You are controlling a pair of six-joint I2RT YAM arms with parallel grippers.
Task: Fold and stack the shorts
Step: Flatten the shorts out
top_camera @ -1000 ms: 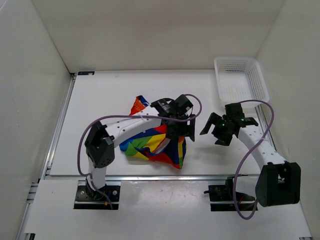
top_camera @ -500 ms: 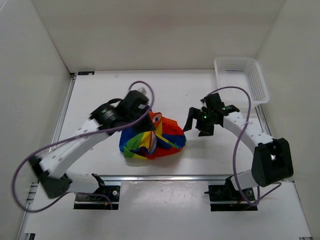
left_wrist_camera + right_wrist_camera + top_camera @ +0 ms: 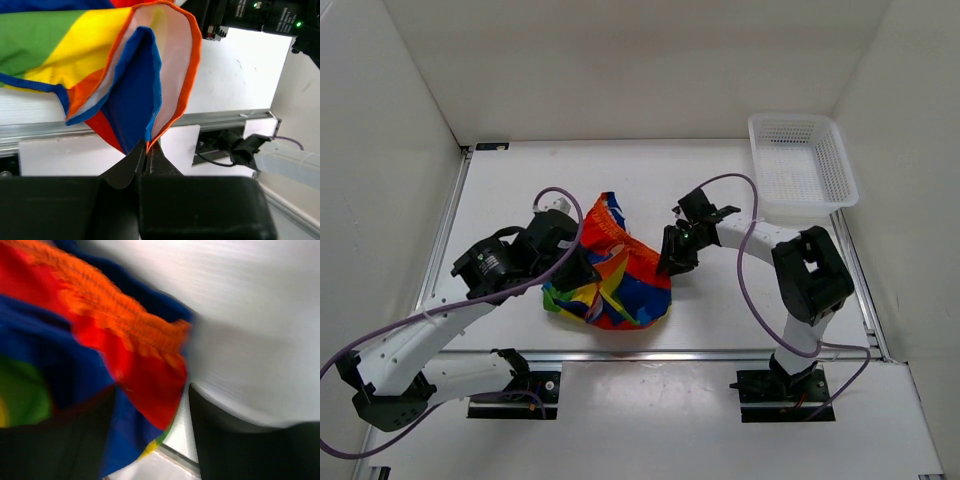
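Observation:
The rainbow-striped shorts (image 3: 617, 272) lie bunched at the table's middle, with one orange-edged corner raised toward the back. My left gripper (image 3: 580, 272) is at their left side. In the left wrist view it (image 3: 146, 149) is shut on the orange and blue hem of the shorts (image 3: 75, 50), which hang from the fingertips. My right gripper (image 3: 670, 256) is at the shorts' right edge. In the blurred right wrist view its fingers (image 3: 152, 390) stand apart around a red and blue fold of the shorts (image 3: 125, 325), and a strip of table shows beside the right finger.
A white mesh basket (image 3: 840, 165) stands at the back right corner. A metal rail (image 3: 650, 353) runs along the table's near edge. White walls close in the left, back and right sides.
My left gripper has shut on the shorts' hem and swung left, dragging the cloth with it. My right gripper has moved left to the shorts' right edge, and its jaws have narrowed.

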